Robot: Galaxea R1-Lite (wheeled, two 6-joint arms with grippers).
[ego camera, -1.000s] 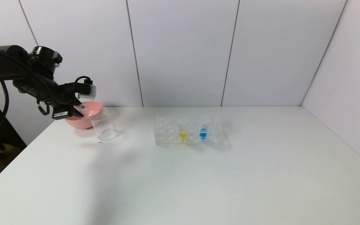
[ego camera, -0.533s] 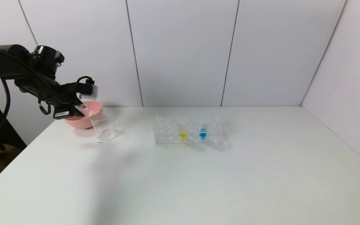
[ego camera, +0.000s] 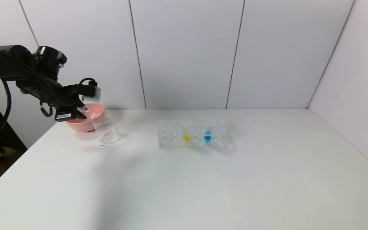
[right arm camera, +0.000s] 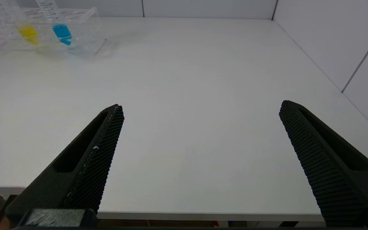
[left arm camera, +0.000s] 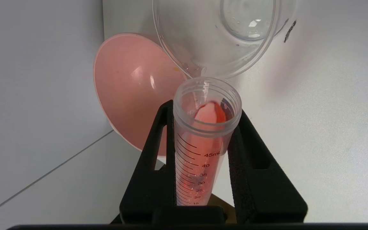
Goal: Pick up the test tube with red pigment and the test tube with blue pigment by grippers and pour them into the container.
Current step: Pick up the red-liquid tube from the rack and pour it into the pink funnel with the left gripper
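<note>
In left tool (left arm camera: 203,153) — red tube (left arm camera: 200,153), "45mL" mark

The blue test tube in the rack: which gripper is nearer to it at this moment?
Right. The right gripper waits open at the table's near edge, the test tube with blue pigment ahead of it. The left gripper is off beside the container, holding the test tube with red pigment.

Pink bowl (ego camera: 86,119), rack (ego camera: 171,135), yellow tube (ego camera: 187,134)
</note>
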